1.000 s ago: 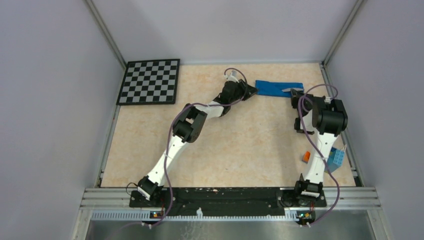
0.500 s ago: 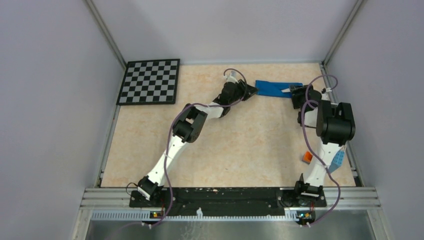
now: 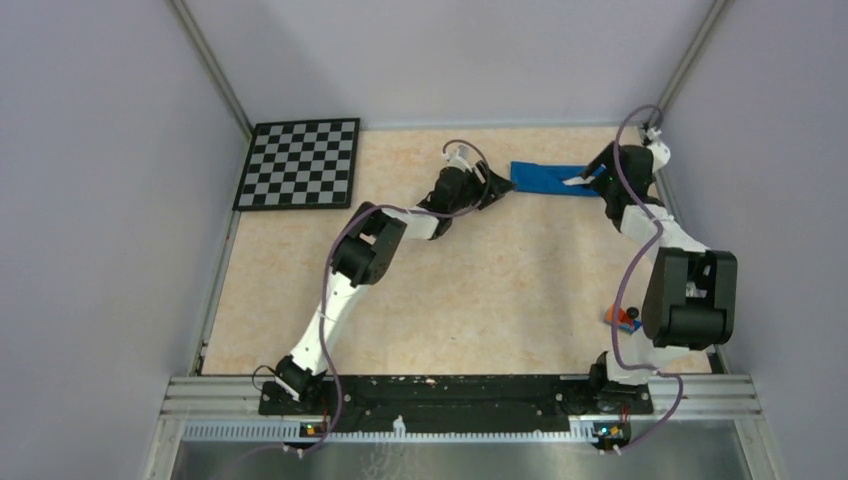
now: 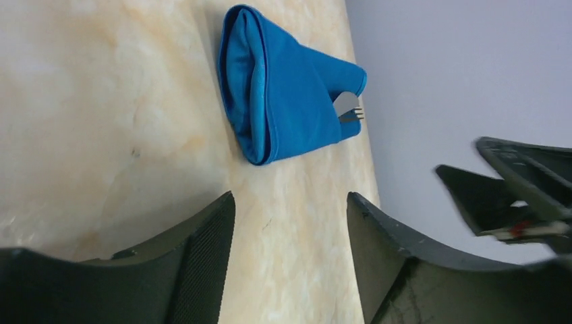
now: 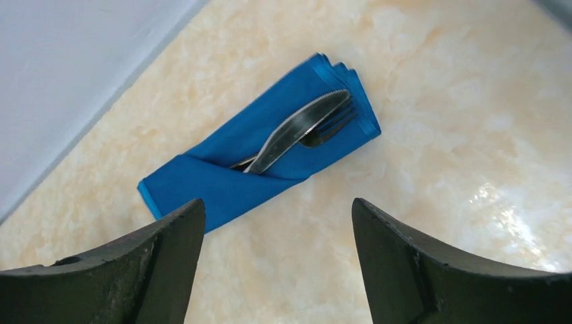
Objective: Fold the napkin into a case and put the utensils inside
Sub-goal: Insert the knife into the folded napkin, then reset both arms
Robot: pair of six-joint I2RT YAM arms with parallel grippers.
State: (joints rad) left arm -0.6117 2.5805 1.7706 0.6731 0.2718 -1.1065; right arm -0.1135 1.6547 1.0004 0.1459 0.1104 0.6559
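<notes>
Right hand [image 5: 276, 209] drawn back, utensils [image 5: 297, 128] inside case [image 5: 202, 179]

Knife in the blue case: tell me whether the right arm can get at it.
Probably yes: the right gripper hangs open, facing the case, and the knife has its blade end exposed, nothing between.

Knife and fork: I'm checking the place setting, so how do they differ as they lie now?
The knife is pale grey and shiny; the fork is darker. The knife lies on top, the fork partly hidden beneath it. Both are tucked handle-first into the blue case.
</notes>
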